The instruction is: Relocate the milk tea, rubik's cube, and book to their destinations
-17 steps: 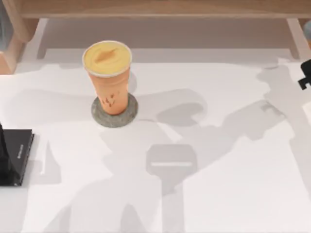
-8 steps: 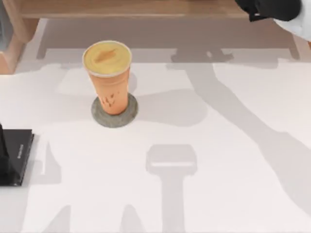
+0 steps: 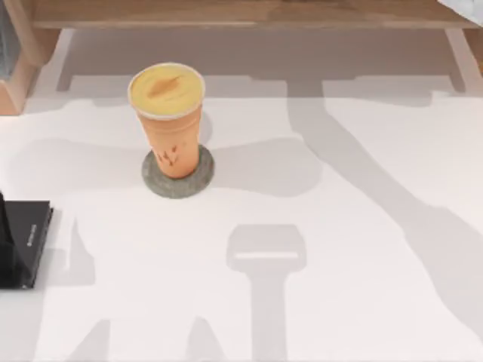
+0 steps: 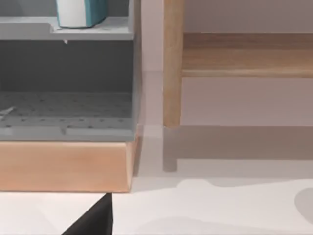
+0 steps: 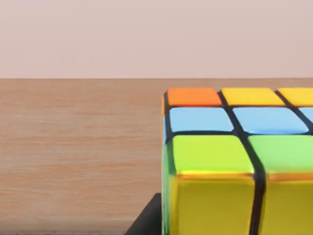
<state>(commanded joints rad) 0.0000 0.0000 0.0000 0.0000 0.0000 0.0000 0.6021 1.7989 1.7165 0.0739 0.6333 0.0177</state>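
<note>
The milk tea [image 3: 167,113] stands upright on the round grey coaster [image 3: 178,181], left of the table's middle. The flat black book [image 3: 24,243] lies at the table's left edge, with a dark part of my left arm [image 3: 2,226] beside it. In the left wrist view the teal-blue book [image 4: 82,12] stands on the upper shelf of a grey rack. The rubik's cube [image 5: 234,161] sits very close in the right wrist view, over a wooden surface [image 5: 78,147]; I cannot tell whether it is held. A pale part of my right arm [image 3: 472,4] shows at the far right corner.
A wooden shelf unit [image 3: 226,13] runs along the back of the table, with legs at both ends. The grey rack [image 4: 68,112] sits on a wooden base at the back left. A black corner [image 4: 95,223] juts in near the left wrist camera.
My right arm swung from the table's right edge up to the back right and has nearly left the top view. The milk tea, coaster and black book have stayed put.
</note>
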